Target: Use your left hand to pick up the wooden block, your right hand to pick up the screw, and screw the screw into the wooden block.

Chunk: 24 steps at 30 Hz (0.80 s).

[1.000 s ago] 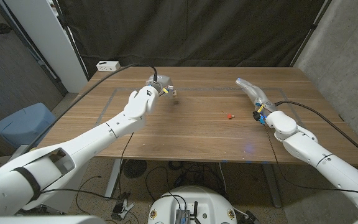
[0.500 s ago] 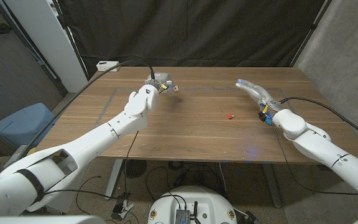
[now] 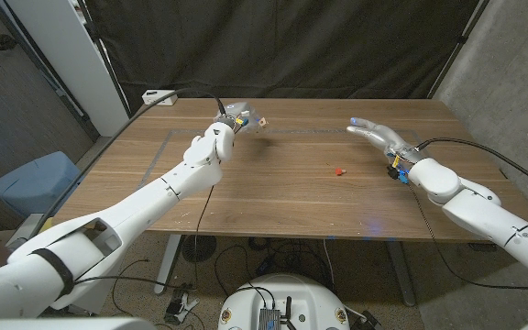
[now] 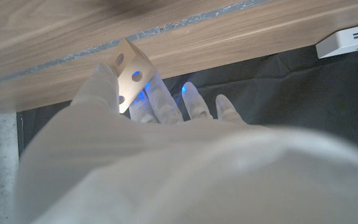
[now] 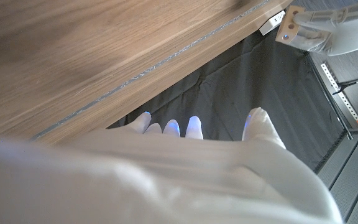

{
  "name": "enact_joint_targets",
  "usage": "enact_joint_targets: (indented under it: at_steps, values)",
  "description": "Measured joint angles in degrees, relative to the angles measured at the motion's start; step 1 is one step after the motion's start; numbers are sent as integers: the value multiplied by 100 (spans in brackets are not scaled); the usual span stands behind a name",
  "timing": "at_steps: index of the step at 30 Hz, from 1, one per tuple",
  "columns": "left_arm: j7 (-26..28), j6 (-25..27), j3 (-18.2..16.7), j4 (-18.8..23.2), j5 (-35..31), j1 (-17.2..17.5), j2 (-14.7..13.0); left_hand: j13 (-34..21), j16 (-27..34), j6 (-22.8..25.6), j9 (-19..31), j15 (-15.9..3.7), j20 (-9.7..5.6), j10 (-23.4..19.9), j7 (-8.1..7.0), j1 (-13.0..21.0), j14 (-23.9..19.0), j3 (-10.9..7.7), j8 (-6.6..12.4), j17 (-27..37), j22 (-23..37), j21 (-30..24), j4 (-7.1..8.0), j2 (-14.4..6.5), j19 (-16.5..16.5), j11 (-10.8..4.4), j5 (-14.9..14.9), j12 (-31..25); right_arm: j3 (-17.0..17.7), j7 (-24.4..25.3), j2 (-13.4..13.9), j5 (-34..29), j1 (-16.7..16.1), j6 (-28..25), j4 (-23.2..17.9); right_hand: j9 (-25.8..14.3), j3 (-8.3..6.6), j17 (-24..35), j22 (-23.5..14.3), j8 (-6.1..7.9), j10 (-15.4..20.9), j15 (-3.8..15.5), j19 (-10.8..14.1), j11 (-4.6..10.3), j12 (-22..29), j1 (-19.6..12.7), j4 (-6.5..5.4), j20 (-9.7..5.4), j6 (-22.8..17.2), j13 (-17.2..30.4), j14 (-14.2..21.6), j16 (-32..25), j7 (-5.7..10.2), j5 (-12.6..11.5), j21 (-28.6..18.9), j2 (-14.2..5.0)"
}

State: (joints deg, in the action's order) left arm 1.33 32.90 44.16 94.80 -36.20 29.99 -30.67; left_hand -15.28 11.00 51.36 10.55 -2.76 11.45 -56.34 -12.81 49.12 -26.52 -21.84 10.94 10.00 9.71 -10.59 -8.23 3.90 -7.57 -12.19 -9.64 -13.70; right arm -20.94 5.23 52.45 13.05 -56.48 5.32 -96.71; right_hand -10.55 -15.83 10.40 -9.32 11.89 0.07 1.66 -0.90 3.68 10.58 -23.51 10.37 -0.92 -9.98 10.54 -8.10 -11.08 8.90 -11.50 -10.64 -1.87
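Observation:
My left hand holds the small wooden block lifted above the table's far left part. The left wrist view shows the pale block, with round holes in its face, pinched at the fingertips of my left hand. The red screw lies on the tabletop right of centre. My right hand hovers beyond and to the right of the screw, fingers apart and empty. From the right wrist camera, my right hand has spread fingers, and the block shows in the other hand.
A white power strip lies at the table's far left corner, also seen as a power strip from the left wrist. A blue bin stands on the floor to the left. A black curtain hangs behind the wooden table.
My left hand has carried the block up and farther from me. My right hand has shifted slightly right, still empty. The screw has not moved.

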Motion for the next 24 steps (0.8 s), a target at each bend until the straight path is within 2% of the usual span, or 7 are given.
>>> enact_joint_targets:
  at_steps: [2,6,10,11,14,24]
  values:
    - [0,0,-42,-45,0,-2,35,-5,0,0,0,17,-22,9,0,0,16,0,0,0,0,0,0,0,22,9,0,0,0,-33,0,-30,0,-10,0,0,-7,0,0,0,-41,0,0,41,0,-127,7,0,-26,0,0,0,107,15,0,36]
    - [391,-238,-131,-162,576,-3,110,0,-20,0,0,-3,-56,9,0,0,36,23,-16,0,0,0,-23,0,56,9,0,42,24,-113,152,-86,-7,-20,-38,-27,-24,0,0,0,-106,-32,20,106,0,-257,24,20,-55,0,-32,0,199,40,0,74]
    - [475,-299,-185,-257,683,-3,167,13,-20,0,-1,25,-50,60,1,0,68,24,-17,0,0,0,-23,0,71,0,0,42,26,-192,181,-152,-7,-23,-39,-27,-24,0,0,0,-134,-32,20,92,0,-312,24,21,-24,-1,-32,0,229,49,0,130]
    - [719,-460,-195,-283,968,-2,182,13,-20,0,-1,6,-52,60,1,0,87,24,-17,0,0,0,-23,0,73,0,0,42,26,-216,268,-174,18,-23,-39,-27,-24,0,-1,0,-143,-32,20,82,0,-315,24,20,-24,0,-32,0,229,49,0,133]
    - [867,-556,-220,-355,1139,-2,226,14,-20,-1,-1,-3,-82,60,1,1,96,24,-18,0,0,0,-23,0,103,0,0,42,26,-270,334,-239,41,-36,-39,-27,-47,0,-1,0,-173,-64,3,112,0,-369,47,49,-24,-1,-63,0,290,49,0,143]
    - [1318,-1021,-366,-545,1812,61,353,20,-39,-10,-5,27,-168,103,10,26,211,25,-12,0,0,23,-25,-24,189,1,0,88,27,-451,519,-386,107,54,48,-26,-96,0,-1,22,-199,-97,59,114,0,-556,36,105,-56,-1,-52,0,320,48,0,209]
